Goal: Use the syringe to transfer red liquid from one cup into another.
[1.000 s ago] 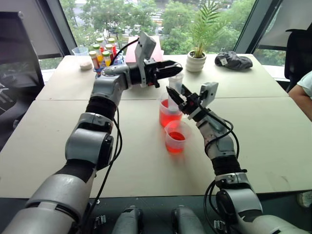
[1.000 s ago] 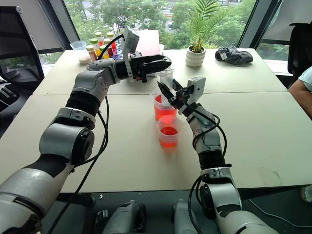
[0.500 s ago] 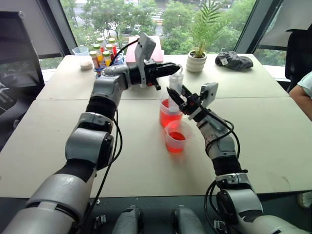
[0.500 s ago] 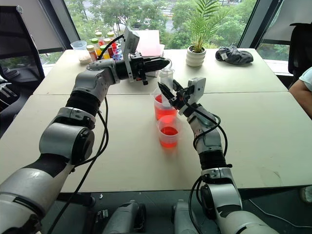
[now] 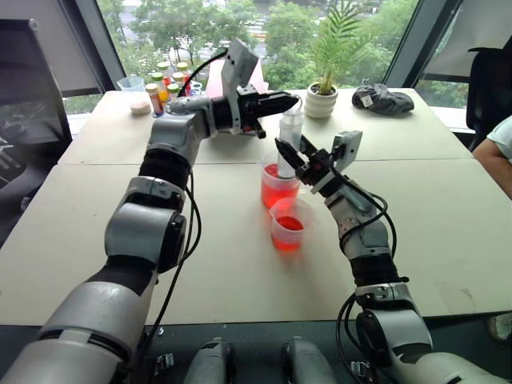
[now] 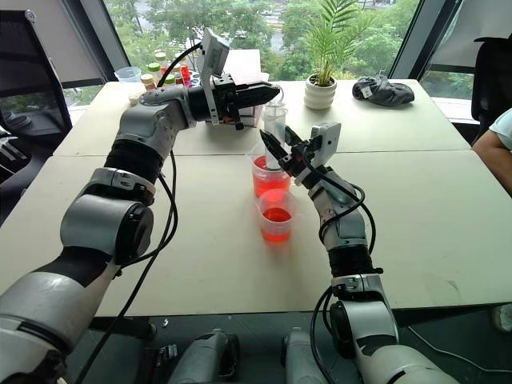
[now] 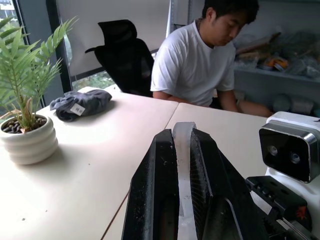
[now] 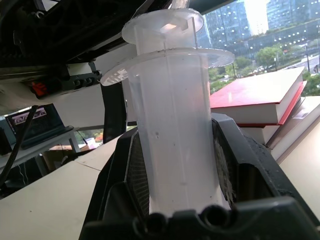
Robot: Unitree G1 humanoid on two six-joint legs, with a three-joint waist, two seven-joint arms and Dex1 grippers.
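Both fingers [image 8: 150,175] clamp syringe [image 8: 175,130].

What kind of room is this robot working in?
Probably an office or a lab meeting room: pale tables pushed together by big windows, a black office chair, a potted plant, and a seated person beside cluttered shelves.

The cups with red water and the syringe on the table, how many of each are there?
Cups holding red liquid: 2, the taller cup and the shorter cup
Syringes: 1, the syringe, held upright over the taller cup by the right gripper, its plunger top pinched by the left gripper
Total: 3
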